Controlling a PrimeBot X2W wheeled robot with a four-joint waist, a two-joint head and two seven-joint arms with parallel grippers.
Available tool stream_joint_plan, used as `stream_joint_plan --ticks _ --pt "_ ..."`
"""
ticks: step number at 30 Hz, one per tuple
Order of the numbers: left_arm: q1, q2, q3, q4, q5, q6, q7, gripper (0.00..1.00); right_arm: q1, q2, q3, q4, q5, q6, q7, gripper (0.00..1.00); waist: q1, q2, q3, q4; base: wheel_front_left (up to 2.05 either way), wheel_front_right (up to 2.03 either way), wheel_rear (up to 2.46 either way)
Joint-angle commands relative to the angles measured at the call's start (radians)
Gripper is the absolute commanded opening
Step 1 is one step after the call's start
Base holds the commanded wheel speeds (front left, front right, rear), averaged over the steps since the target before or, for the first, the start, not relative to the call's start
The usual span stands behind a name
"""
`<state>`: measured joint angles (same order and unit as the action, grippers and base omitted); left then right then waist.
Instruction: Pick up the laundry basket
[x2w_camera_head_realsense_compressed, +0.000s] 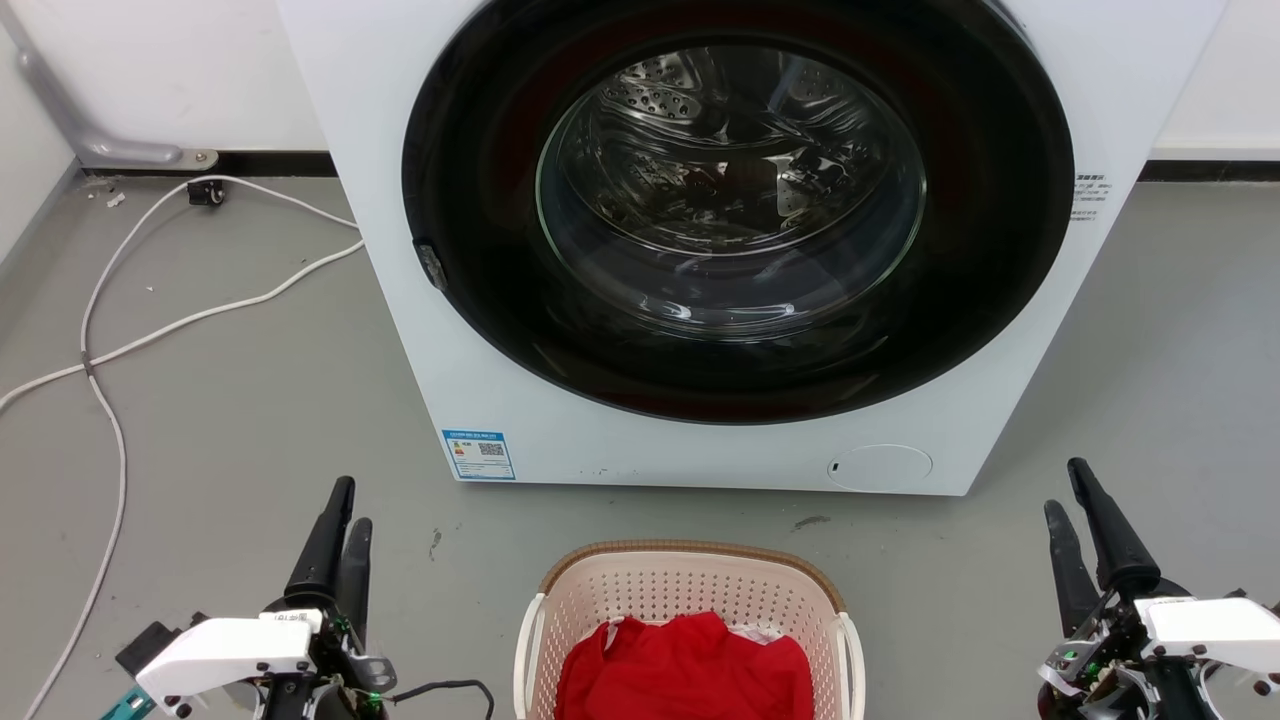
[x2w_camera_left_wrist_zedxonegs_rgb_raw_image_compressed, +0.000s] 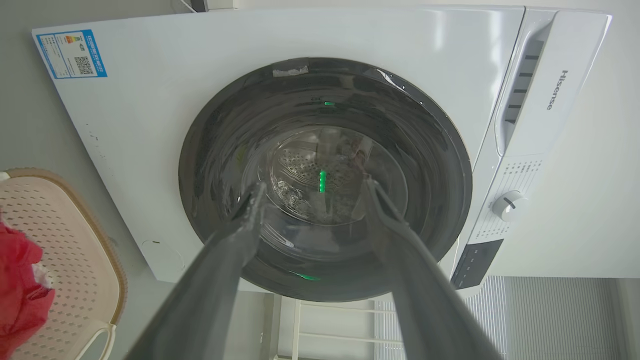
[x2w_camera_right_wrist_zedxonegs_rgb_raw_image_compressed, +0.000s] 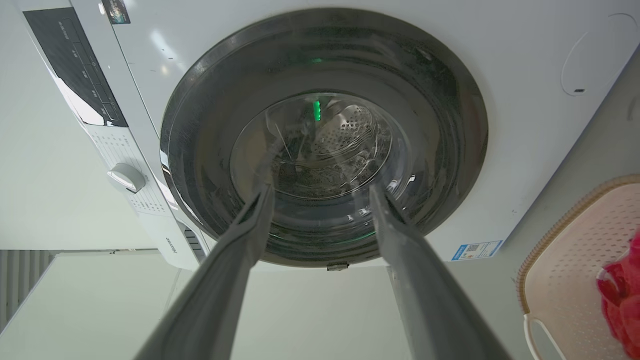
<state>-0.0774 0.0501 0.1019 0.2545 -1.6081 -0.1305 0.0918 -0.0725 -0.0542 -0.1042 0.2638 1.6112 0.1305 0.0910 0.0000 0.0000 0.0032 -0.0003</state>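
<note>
Low in the head view, centred before the washer: one laundry basket, pale pink-beige with perforated walls and a brown woven-look rim, standing on the grey floor. It has two white handles, one on each side. One red garment is heaped inside, with a scrap of white cloth at its edge. The basket sits near the washer's front but apart from it, between the two grippers and touched by neither.

One white front-loading washer. One round dark door, with the steel drum visible through the glass. One round cover flap low on the front. One control knob.

Writing: "Hisense" on the upper panel, reading sideways in the left wrist view. One blue-bordered label with a QR code sits at a lower corner of the front, its print too small to read. More small print near the opposite edge is illegible.

Left gripper: at lower left, two dark fingers pointing toward the washer. Its wrist view shows them spread with a clear gap and nothing between. Right gripper: at lower right, two fingers likewise parted and empty.

White cable trails over the floor left of the washer. The number of separate cords cannot be told.
</note>
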Motion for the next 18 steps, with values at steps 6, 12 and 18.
stream_joint_plan --ticks 6,12,18 --pt "-0.014 0.005 0.004 -0.059 0.114 0.005 -0.035 1.00 -0.007 -0.002 -0.013 -0.039 -0.120 0.000 -0.034 1.00 0.0000 0.0000 0.001 0.000 0.00 0.00 0.00" --pt "-0.006 0.004 -0.026 -0.098 0.269 0.033 -0.063 1.00 0.005 -0.002 0.001 -0.092 -0.287 0.000 -0.062 1.00 0.0000 0.0000 0.002 -0.001 0.00 0.00 0.00" --pt "0.003 0.004 -0.055 -0.127 0.402 0.060 -0.088 1.00 0.023 -0.001 0.022 -0.134 -0.454 0.000 -0.087 1.00 0.0000 0.0000 0.002 -0.001 0.00 0.00 0.00"
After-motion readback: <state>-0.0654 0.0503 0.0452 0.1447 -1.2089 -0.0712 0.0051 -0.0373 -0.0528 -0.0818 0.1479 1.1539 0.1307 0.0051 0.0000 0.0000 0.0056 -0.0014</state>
